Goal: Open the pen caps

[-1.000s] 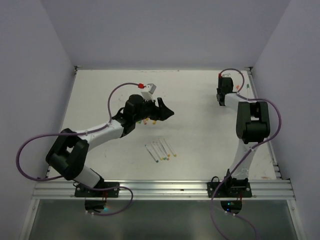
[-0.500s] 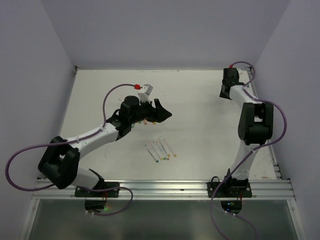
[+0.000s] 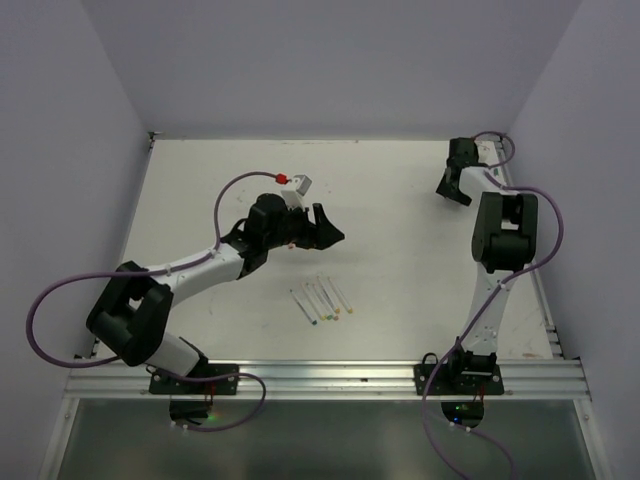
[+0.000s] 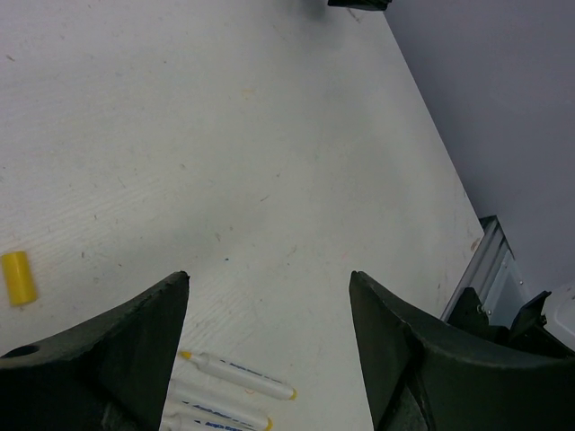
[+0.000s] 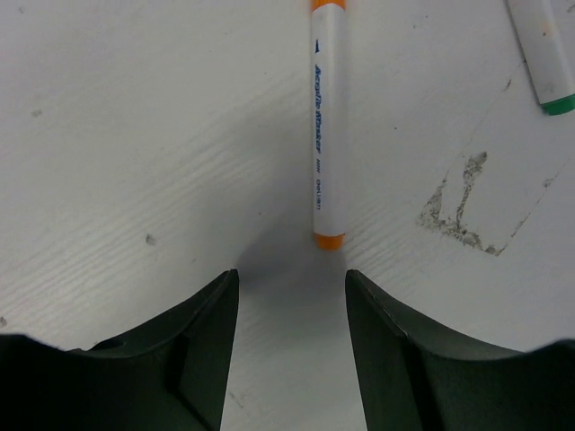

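Pens [image 3: 322, 298] lie in a row mid-desk [image 3: 400, 250] overhead, between lilac walls [image 3: 60, 150]; the right tool [image 3: 449, 190] has shifted at the far right corner. Left wrist alone shows a loose yellow cap [image 4: 18, 277]; the left tool [image 4: 268, 278] gapes wide, empty. Right wrist: an orange-ended pen [image 5: 326, 126] lies just beyond the parted, empty fingers [image 5: 207, 350].

Blue "Acrylic Marker" print on the orange-ended pen [image 5: 324, 117]

Lab test cell: white table [image 3: 400, 230], plain walls [image 3: 330, 70], alu rail [image 3: 330, 377]
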`<action>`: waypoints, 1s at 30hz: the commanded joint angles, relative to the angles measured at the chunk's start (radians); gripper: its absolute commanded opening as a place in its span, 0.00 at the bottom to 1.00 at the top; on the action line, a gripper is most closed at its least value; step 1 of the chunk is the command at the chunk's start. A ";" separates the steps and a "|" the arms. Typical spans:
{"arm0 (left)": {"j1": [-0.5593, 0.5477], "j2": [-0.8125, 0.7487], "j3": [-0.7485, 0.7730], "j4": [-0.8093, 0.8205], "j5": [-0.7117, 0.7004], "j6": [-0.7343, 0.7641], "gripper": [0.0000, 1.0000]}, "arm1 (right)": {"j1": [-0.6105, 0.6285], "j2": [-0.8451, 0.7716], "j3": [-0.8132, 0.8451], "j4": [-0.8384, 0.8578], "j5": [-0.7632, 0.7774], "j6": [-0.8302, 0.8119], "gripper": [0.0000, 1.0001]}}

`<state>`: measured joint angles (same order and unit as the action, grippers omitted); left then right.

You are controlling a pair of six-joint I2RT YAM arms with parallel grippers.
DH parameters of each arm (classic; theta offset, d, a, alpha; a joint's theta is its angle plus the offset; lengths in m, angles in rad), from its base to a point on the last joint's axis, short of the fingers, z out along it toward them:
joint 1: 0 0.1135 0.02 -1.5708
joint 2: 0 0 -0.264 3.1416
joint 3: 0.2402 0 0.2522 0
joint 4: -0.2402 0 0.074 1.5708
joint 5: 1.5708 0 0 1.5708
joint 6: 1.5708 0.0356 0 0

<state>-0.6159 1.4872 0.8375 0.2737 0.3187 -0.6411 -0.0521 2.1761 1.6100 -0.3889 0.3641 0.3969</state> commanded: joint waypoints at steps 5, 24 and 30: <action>0.002 0.018 0.029 0.039 0.029 0.031 0.75 | -0.041 -0.022 0.021 0.018 -0.010 -0.013 0.55; 0.004 0.045 0.035 0.045 0.037 0.031 0.75 | -0.109 0.059 0.073 0.012 -0.154 -0.012 0.31; 0.004 0.045 0.034 0.039 0.037 0.032 0.75 | -0.117 0.065 0.048 0.031 -0.195 -0.021 0.00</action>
<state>-0.6159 1.5261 0.8379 0.2813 0.3378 -0.6346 -0.1680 2.2204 1.6714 -0.3786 0.2188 0.3786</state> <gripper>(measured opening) 0.749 0.057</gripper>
